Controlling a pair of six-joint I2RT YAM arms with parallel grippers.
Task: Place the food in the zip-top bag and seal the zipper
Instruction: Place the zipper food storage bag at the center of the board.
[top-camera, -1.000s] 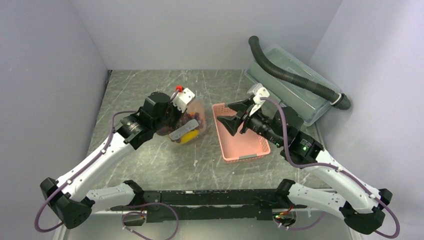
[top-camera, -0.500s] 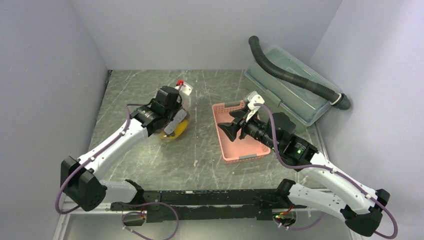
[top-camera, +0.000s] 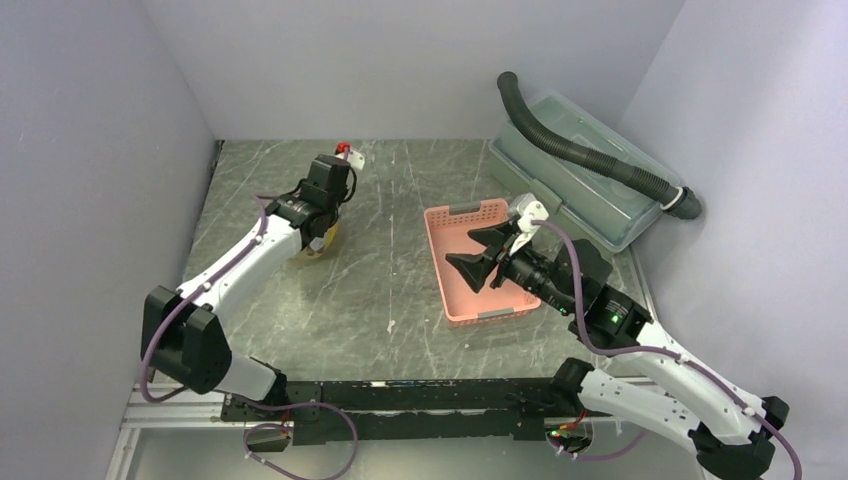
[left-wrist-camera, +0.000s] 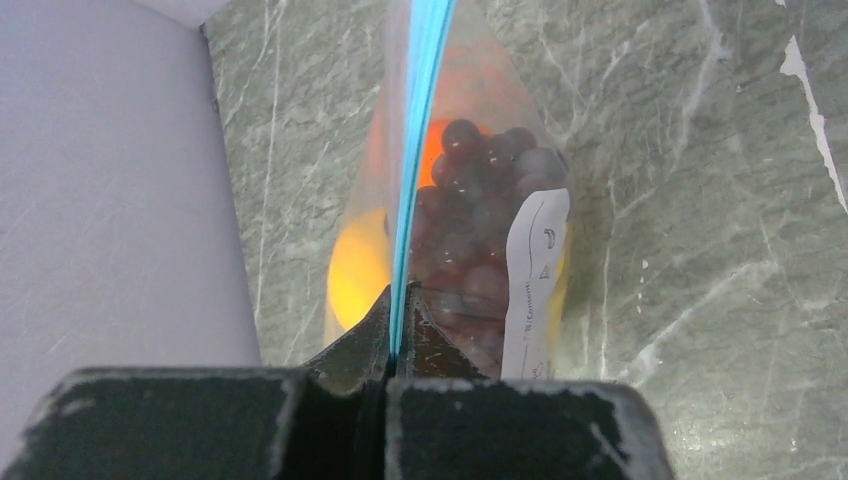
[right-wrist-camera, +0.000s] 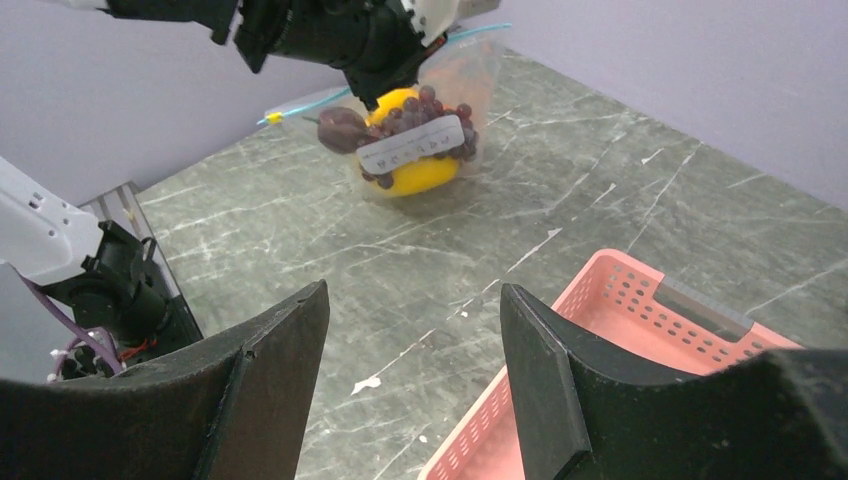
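The zip-top bag (right-wrist-camera: 420, 140) hangs clear and floppy from my left gripper (left-wrist-camera: 400, 295), far left of the table. The jaws are shut on the blue-teal zipper (left-wrist-camera: 415, 120), which runs straight out between them. Inside the bag I see the food: dark purple grapes (left-wrist-camera: 480, 230), an orange (left-wrist-camera: 440, 140) and a yellow fruit (left-wrist-camera: 360, 265). From above, the left gripper (top-camera: 325, 190) covers most of the bag (top-camera: 318, 243), and a small red tab (top-camera: 343, 150) shows beside it. My right gripper (right-wrist-camera: 415, 300) is open and holds nothing, hovering over the pink basket.
The pink slotted basket (top-camera: 500, 300) sits right of centre under my right gripper (top-camera: 478, 250). A large clear lidded box (top-camera: 590, 190) with a dark corrugated hose (top-camera: 600, 160) stands at the back right. The left wall is close to the bag.
My left gripper has carried the bag to the left and toward the back wall. The right gripper has drawn back toward the near side over the basket.
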